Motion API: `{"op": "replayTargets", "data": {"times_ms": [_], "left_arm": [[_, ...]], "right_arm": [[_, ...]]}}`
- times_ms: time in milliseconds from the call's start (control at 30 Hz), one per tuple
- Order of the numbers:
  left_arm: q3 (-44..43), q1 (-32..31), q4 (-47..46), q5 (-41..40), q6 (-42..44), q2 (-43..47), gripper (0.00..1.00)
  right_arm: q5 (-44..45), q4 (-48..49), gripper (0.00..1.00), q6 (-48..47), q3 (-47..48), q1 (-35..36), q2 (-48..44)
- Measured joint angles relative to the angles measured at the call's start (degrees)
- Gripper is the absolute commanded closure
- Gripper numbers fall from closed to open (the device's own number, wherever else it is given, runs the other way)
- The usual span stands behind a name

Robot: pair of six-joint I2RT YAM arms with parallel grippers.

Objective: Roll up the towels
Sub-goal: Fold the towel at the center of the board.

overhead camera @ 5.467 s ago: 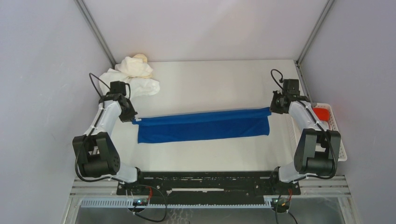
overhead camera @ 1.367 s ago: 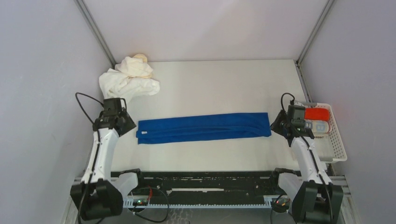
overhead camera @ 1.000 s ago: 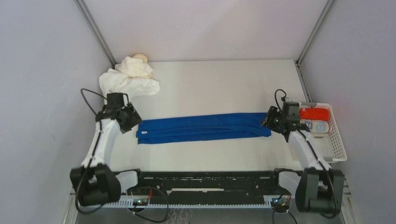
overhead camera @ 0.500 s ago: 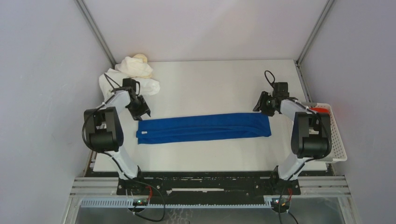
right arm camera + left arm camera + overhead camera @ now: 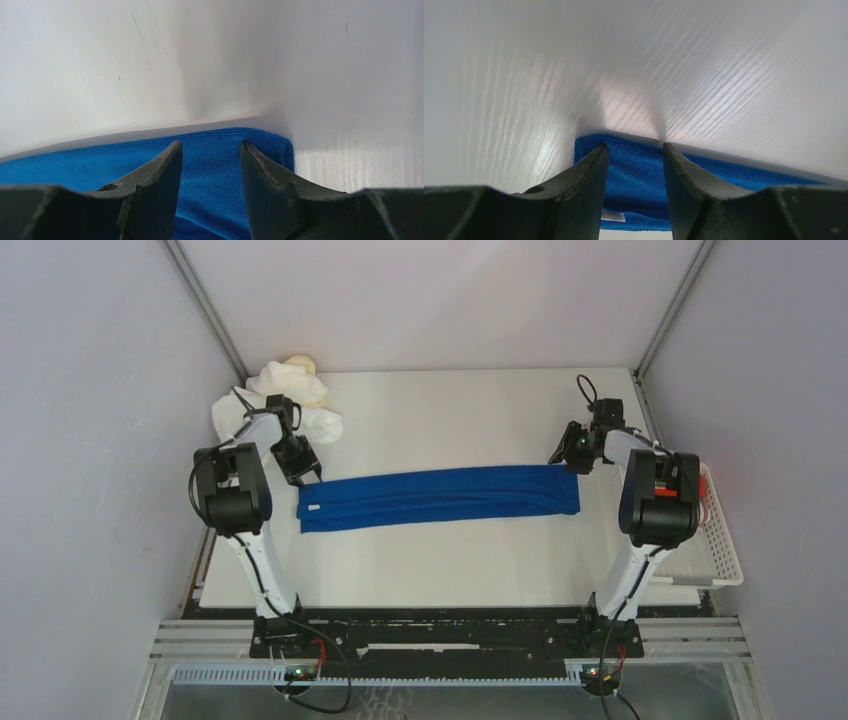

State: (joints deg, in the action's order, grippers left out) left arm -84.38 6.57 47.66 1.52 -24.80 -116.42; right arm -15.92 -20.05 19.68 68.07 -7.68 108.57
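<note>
Grippers at the blue towel [image 5: 440,498] far corners, likely set for the next fold.
left gripper [image 5: 306,471] at 10 o'clock, right gripper [image 5: 561,457] at 2 o'clock. Both jaws are half-spread astride the edge, nothing clamped yet. Symmetric for an even pull.

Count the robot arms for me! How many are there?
2. The left white-and-black jointed robot arm reaches the left end of the long blue terry towel; the right arm reaches its right end. None look hidden.

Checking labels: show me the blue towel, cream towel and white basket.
blue towel [image 5: 440,497], top external view, middle of the folded strip.
cream towel [image 5: 290,387], top external view, its crumpled middle.
white basket [image 5: 728,558], top external view, right wall.
</note>
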Motion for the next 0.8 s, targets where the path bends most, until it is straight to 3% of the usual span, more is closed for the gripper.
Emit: {"op": "replayTargets", "data": {"times_ms": [333, 600, 800], "left_arm": [[-2.9, 0.3, -0.7, 0.2, 1.5, 2.0, 0.37], [7.3, 0.1, -3.4, -0.6, 2.1, 25.2, 0.33], [21.1, -1.2, -5.2, -3.1, 3.0, 39.9, 0.28]], "right_arm": [[0.3, -3.7, 0.52, -4.0, 3.8, 1.7, -1.0], [-4.3, -1.8, 0.5, -9.6, 2.5, 16.5, -12.2], [-10.6, 0.6, 0.49, -13.1, 2.6, 28.2, -9.8]]}}
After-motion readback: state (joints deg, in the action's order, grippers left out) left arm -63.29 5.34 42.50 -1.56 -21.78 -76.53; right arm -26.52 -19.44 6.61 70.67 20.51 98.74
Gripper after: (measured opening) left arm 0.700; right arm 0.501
